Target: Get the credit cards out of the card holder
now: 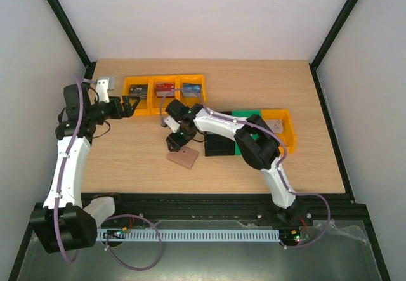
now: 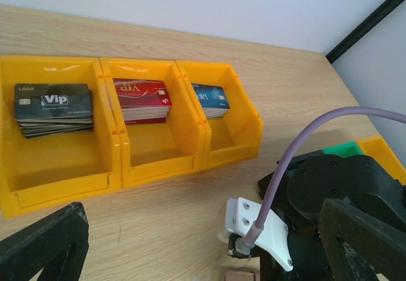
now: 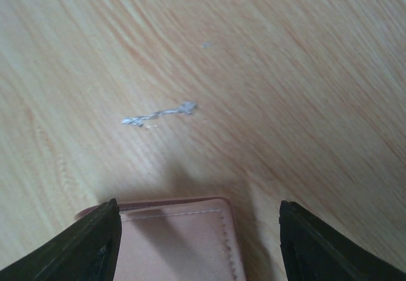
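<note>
The card holder lies shut and flat on the wooden table, its pinkish-brown outside up; the right wrist view shows one stitched corner. No credit cards show in it. My right gripper hangs just above its far edge, open, the fingers standing apart over that corner with bare table at the right finger. My left gripper is open and empty, hovering in front of the yellow bins, its left finger low in its own view.
Three joined yellow bins at the back hold card stacks: black, red, blue. Black, green and yellow bins sit under the right arm. A silvery scuff marks the table.
</note>
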`<state>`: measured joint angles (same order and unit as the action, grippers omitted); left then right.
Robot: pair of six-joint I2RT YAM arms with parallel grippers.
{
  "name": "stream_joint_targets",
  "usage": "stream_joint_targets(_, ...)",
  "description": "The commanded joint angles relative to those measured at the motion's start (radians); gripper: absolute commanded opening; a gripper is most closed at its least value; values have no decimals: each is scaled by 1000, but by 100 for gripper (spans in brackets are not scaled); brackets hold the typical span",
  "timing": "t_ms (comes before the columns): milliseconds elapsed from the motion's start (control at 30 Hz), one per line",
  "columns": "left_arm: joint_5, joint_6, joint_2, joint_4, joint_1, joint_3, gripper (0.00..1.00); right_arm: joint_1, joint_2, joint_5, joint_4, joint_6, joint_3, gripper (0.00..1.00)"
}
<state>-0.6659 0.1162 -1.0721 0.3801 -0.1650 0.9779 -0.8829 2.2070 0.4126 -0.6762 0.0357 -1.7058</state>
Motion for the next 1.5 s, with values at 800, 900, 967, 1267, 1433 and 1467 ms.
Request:
stream_joint_targets(800,-70,-13,31,-2,-9,-27,100,18,-42,223,9,6,78,2)
stream_joint_targets(900,-75,-15,30,-3,-14,-30,100,32,-80,275,37,38,83,2)
stream_joint_targets(967,-77,-13,29,-6,-15,-33,99,35,-126,291,69,58,96,2)
stream_joint_targets(1267,-141,-6,22,0,-25,-18,99,50,-420,235,312,204,166,2)
stream_joint_targets(1433,-215,-57,25,58,-21,52,99,55,-590,118,530,321,242,2)
stream_joint_targets(1467,-244,-67,28,71,-18,61,99,54,-620,93,579,341,261,2)
